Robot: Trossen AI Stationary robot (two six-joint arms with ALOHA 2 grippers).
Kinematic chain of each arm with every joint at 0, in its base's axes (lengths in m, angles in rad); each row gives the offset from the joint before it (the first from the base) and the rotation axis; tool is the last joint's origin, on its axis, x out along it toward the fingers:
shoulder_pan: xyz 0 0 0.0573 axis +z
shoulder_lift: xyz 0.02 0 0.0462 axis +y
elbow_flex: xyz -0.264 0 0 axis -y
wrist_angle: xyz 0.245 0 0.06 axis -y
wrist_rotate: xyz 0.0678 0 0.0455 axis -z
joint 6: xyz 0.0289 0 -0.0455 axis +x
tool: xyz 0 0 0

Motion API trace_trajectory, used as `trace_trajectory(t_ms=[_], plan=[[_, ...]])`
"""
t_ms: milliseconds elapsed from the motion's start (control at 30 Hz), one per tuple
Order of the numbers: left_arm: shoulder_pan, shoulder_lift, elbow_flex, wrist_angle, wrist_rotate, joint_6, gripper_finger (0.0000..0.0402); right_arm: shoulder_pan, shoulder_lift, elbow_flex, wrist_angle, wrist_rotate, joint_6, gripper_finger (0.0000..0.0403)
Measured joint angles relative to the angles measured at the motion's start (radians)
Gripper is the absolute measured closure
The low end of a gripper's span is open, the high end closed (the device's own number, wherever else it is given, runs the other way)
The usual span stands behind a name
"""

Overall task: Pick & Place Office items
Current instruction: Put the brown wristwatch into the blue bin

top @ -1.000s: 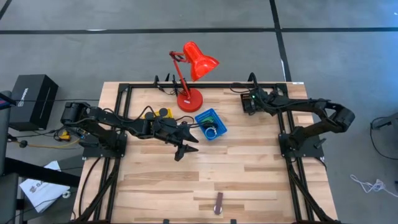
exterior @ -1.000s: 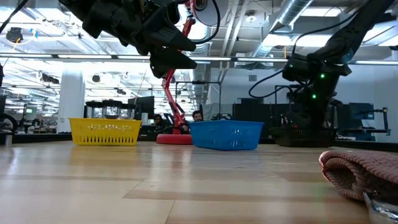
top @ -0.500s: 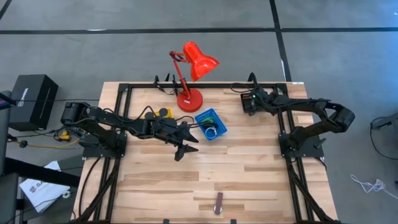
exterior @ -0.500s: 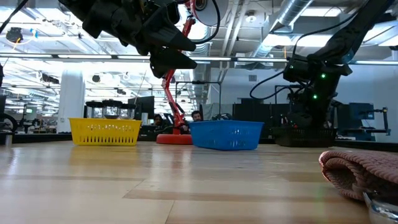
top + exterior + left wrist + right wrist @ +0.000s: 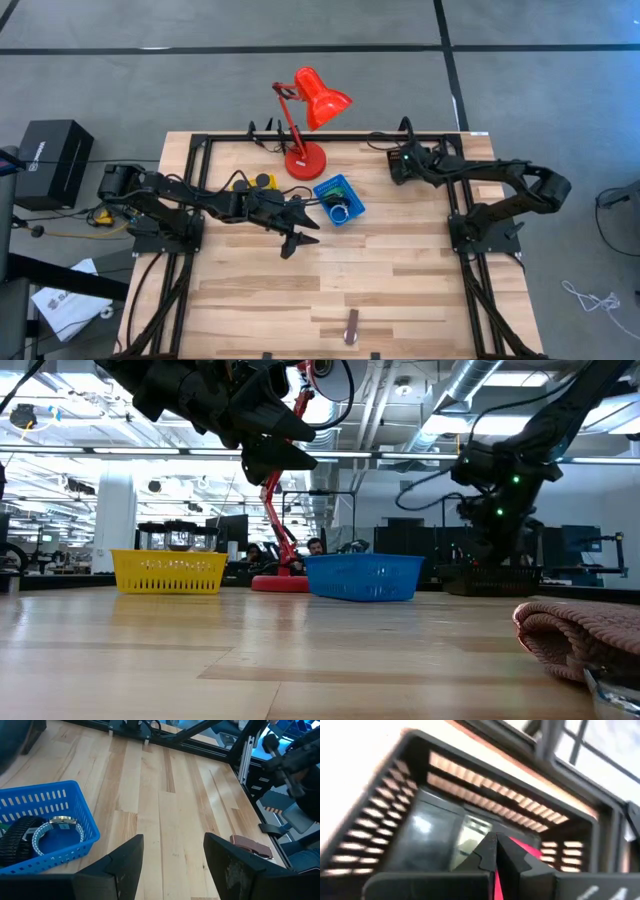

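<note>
change: my right end effector [image 5: 495,851] shut, empty, shifted slightly over black mesh tray [image 5: 395,795] | left end effector [image 5: 172,865] open, empty, unmoved | brown-silver bar [image 5: 351,326] unpicked

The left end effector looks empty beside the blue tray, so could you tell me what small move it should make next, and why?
Probably swing toward the brown-silver bar at the table's near edge. The left end effector hangs open and empty, and the bar lies outside the blue tray.

arms: two, dark, jointed | cables: black, looped | right arm: green light | fingers [image 5: 122,870]: dark, flat
</note>
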Motion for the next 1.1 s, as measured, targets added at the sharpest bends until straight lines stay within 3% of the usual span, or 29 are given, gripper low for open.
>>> trace_trajectory(t_ms=[200, 467, 700, 867, 1100], plan=[[0.000, 0.000, 0.000, 0.002, 0.000, 0.000, 0.0198, 0.105, -0.078, 0.000, 0.056, 0.003, -0.006, 0.0403], [0.000, 0.000, 0.000, 0.003, 0.000, 0.000, 0.0198, 0.281, -0.347, 0.000, -0.034, 0.029, 0.031, 0.0403], [0.000, 0.000, 0.000, 0.011, 0.000, 0.000, 0.0198, 0.601, -0.550, -0.066, -0.049, 0.028, 0.065, 0.0403], [0.000, 0.000, 0.000, 0.025, 0.000, 0.000, 0.0198, 0.855, -0.632, -0.197, 0.036, 0.031, 0.203, 0.0403], [0.015, 0.000, 0.000, 0.112, 0.001, 0.002, 0.0198, 1.144, -0.644, -0.301, 0.236, 0.183, 0.226, 0.0403]])
